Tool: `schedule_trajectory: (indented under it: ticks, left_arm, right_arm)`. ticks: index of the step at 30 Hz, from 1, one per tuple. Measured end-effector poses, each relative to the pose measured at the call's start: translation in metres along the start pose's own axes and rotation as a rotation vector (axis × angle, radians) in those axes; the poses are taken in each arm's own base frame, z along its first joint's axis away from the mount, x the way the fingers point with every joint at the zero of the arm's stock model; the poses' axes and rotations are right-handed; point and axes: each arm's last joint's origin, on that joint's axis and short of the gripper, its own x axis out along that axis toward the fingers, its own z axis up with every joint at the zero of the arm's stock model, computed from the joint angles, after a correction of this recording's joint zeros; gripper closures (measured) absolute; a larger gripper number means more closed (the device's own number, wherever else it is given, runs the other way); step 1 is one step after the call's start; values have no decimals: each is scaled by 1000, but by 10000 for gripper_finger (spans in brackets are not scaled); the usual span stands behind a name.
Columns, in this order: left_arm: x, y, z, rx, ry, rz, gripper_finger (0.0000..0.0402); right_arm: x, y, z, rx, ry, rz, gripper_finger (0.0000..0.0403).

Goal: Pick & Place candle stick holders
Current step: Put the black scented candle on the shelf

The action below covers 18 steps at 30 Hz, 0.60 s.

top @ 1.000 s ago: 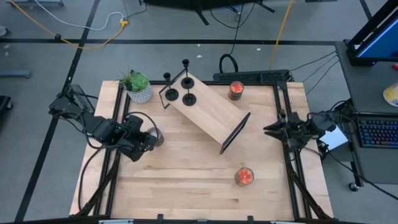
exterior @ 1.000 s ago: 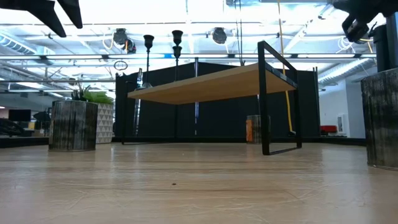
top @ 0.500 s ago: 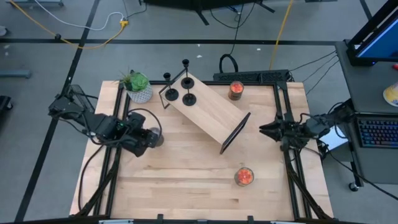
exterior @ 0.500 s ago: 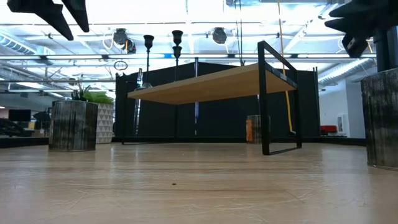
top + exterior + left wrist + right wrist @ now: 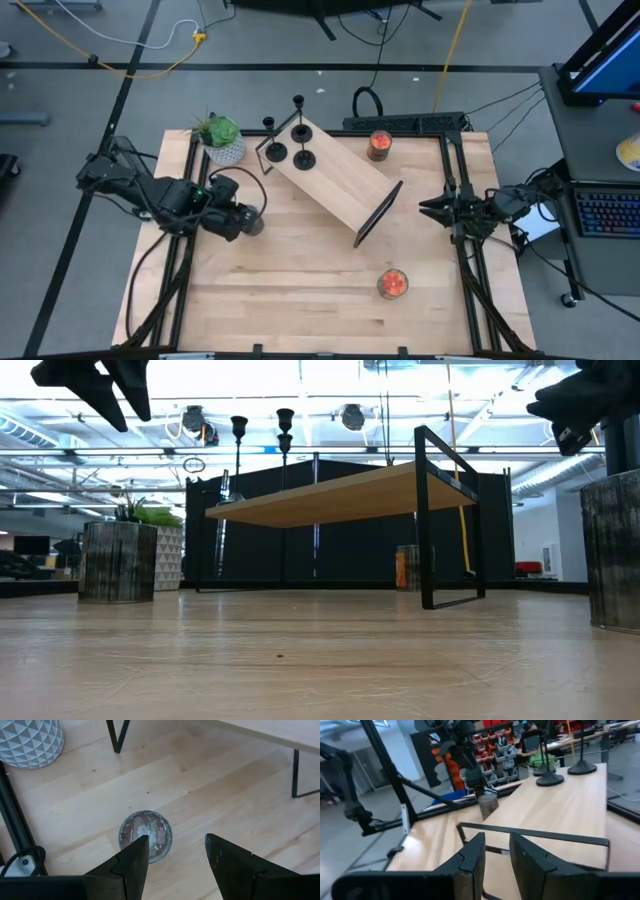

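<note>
Three black candle stick holders (image 5: 300,131) (image 5: 276,152) (image 5: 305,160) stand on their disc bases at the far-left end of a tilted wooden shelf (image 5: 335,180); two stems show in the low view (image 5: 238,430) (image 5: 285,422), and three bases in the right wrist view (image 5: 550,780). My left gripper (image 5: 245,217) (image 5: 175,845) is open and empty, high above a grey jar candle (image 5: 145,836). My right gripper (image 5: 422,208) (image 5: 496,842) hovers at the table's right edge, pointing left toward the shelf, with a narrow gap between its fingers, empty.
A potted plant (image 5: 222,138) stands at the far left corner. Orange-red jar candles stand at the far edge (image 5: 379,145) and at the near right (image 5: 392,283). The shelf's black metal legs (image 5: 378,212) stand mid-table. Bare wood lies across the table's near half (image 5: 290,290).
My left gripper has moved a little toward the table's far edge and right, staying open above the grey jar candle. My right gripper has shifted slightly toward the table's left and sunk a little. The holders have not moved.
</note>
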Motion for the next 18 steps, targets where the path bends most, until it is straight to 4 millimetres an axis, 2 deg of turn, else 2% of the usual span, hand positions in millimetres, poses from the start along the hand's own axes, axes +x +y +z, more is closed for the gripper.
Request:
schedule_trajectory:
  ticks: [3,12,18]
  left_arm:
    - [1,0,2,14,-2,4,199]
    - [9,3,15,35,-10,51,199]
    - [24,5,29,20,40,133,199]
  right_arm:
    - [2,0,-3,22,5,4,319]
    - [15,-3,-43,60,136,12,319]
    - [18,-5,-51,66,154,2,319]
